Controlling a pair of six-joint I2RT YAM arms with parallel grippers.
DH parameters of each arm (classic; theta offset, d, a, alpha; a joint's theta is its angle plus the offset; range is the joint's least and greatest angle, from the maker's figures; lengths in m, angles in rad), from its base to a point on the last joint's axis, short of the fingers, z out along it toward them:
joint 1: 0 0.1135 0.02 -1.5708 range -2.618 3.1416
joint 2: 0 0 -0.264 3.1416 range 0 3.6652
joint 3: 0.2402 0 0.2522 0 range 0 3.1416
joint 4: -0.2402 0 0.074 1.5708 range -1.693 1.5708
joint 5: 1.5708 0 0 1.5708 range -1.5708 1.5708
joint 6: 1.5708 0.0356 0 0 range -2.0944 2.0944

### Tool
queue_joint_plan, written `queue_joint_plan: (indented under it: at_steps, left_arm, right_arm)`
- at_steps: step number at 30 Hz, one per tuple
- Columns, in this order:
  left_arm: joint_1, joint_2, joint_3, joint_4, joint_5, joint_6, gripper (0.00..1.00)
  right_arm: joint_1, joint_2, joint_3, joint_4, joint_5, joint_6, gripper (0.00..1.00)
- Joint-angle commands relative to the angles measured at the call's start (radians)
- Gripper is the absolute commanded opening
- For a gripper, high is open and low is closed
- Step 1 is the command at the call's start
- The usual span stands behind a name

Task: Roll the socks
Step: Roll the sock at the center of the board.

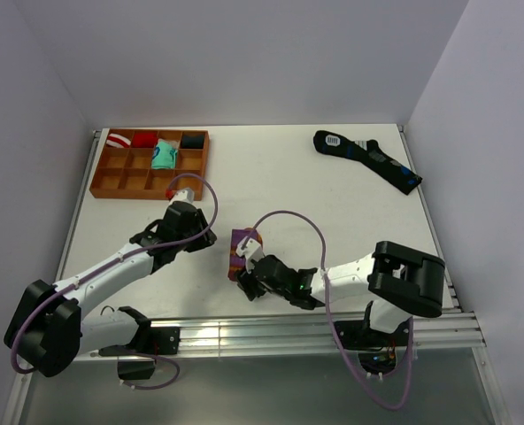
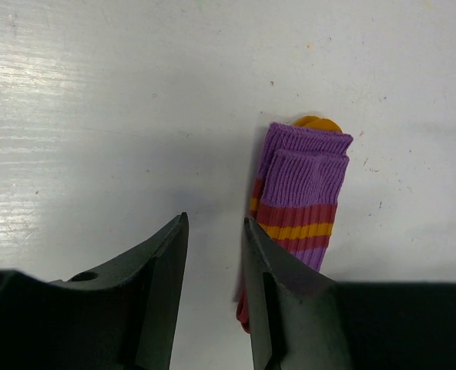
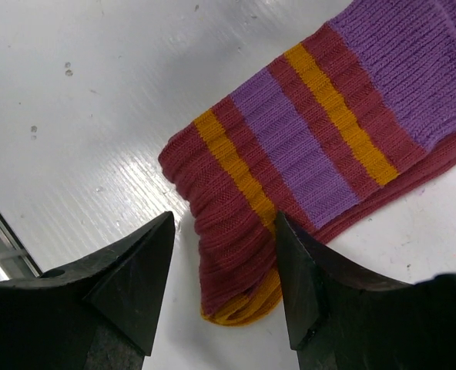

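- Tray [image 1: 129,194] sits at the far-left of the tabletop [image 1: 288,177]. Its back row holds three rolled bundles [image 1: 143,139]: red-white striped, red and dark; a teal one lies mostly in the middle row. The rest of its compartments show bare wood.
- Left end effector [image 2: 215,220] has only a narrow gap between its fingers. There is bare tabletop in the gap and it grips nothing. It sits just left of the socks, and its right finger overlaps the socks' edge in the left wrist view. Can't tell whether they touch.
- Socks [image 1: 242,252] lie flat near the middle of the tabletop, toward the near edge, between the two end effectors.
  - They are maroon knit with orange and purple bands.
  - Left wrist view: the purple cuff ends are stacked, with an orange tip poking out beyond them.
  - Right wrist view: the other end is doubled over into a thick maroon fold with an orange edge underneath.
- Right end effector [image 3: 224,216] is spread wider. Its fingers sit on either side of the folded maroon end and are not clamped on it. Its right finger is at the fold's edge; contact is unclear.
- Black sock [image 1: 368,159] with blue marks lies flat at the far-right, well apart from everything else.
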Motion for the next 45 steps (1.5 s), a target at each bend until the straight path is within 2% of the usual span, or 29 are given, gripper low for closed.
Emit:
queue_joint_plan:
  at_steps: [1, 11, 14, 18, 22, 26, 30, 33, 35, 36, 37, 45]
  left_arm:
    - [0.005, -0.003, 0.023, 0.028, 0.019, 0.016, 0.41]
    - [0.005, 0.002, 0.02, 0.04, 0.033, 0.019, 0.41]
    - [0.005, -0.003, 0.014, 0.042, 0.035, 0.017, 0.41]
    - [0.005, -0.006, 0.005, 0.063, 0.042, 0.016, 0.41]
    - [0.002, -0.026, -0.055, 0.137, 0.082, 0.0, 0.4]
    - [-0.001, -0.104, -0.125, 0.241, 0.096, -0.015, 0.4]
    - [-0.01, -0.17, -0.191, 0.351, 0.096, -0.027, 0.42]
    - [-0.018, -0.219, -0.266, 0.442, 0.113, -0.04, 0.43]
    - [-0.027, -0.257, -0.294, 0.476, 0.113, -0.041, 0.44]
    - [-0.038, -0.27, -0.321, 0.497, 0.113, -0.038, 0.44]
    - [-0.043, -0.294, -0.334, 0.526, 0.11, -0.037, 0.44]
    - [-0.119, -0.414, -0.463, 0.652, 0.056, -0.009, 0.46]
  right_arm:
    - [0.008, 0.034, -0.03, 0.058, -0.001, 0.047, 0.62]
    - [0.017, 0.088, -0.119, 0.159, 0.033, 0.118, 0.61]
    - [0.019, 0.102, -0.136, 0.182, 0.035, 0.138, 0.55]
    - [0.02, 0.117, -0.092, 0.118, 0.019, 0.151, 0.34]
    - [0.017, 0.108, -0.05, 0.033, -0.033, 0.162, 0.29]
    - [-0.019, 0.042, -0.027, -0.048, -0.141, 0.177, 0.28]
    - [-0.098, 0.018, 0.056, -0.201, -0.279, 0.167, 0.29]
    - [-0.186, 0.045, 0.142, -0.312, -0.427, 0.158, 0.29]
    - [-0.217, 0.07, 0.21, -0.399, -0.459, 0.142, 0.29]
    - [-0.23, 0.08, 0.227, -0.419, -0.48, 0.144, 0.29]
    - [-0.245, 0.102, 0.243, -0.433, -0.569, 0.144, 0.29]
    - [-0.377, 0.188, 0.405, -0.616, -0.829, 0.105, 0.29]
